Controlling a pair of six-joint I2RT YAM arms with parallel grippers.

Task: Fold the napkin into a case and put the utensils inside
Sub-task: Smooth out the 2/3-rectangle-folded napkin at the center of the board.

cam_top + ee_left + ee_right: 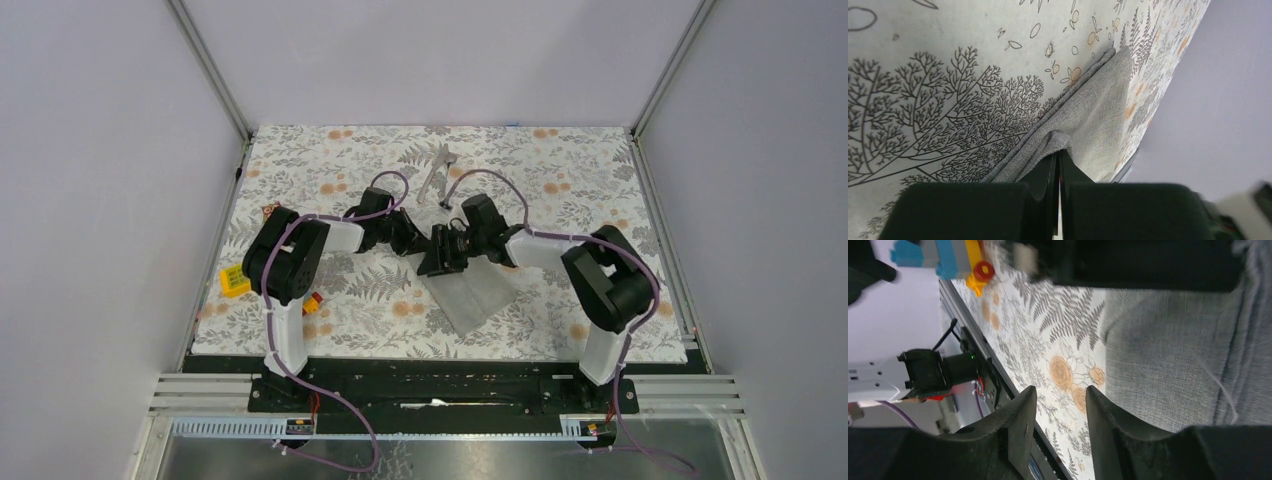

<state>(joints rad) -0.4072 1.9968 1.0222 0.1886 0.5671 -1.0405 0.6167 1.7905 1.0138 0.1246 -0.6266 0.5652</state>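
The plain grey cloth napkin (pixel 472 295) lies partly folded mid-way across the floral-covered bench (pixel 330 160). Its long axis seems to slant toward the near right corner. The left gripper (pixel 1057 153) is clamped on a raised fold. The right gripper (pixel 1058 401) hangs parted and holding nothing, just beside the cloth's edge. The fold wants a flat, straight pull with edges matched. The slim pale grey utensils (pixel 437 178) lie near the far edge.

Plain grey napkin (pixel 472 298). Tablecloth (pixel 560 190) white with grey ferns and orange blooms. Arms (pixel 285 262) black and white, cables (pixel 492 173) purple. Yellow block (pixel 235 281) at left; walls (pixel 100 150) pale lilac.
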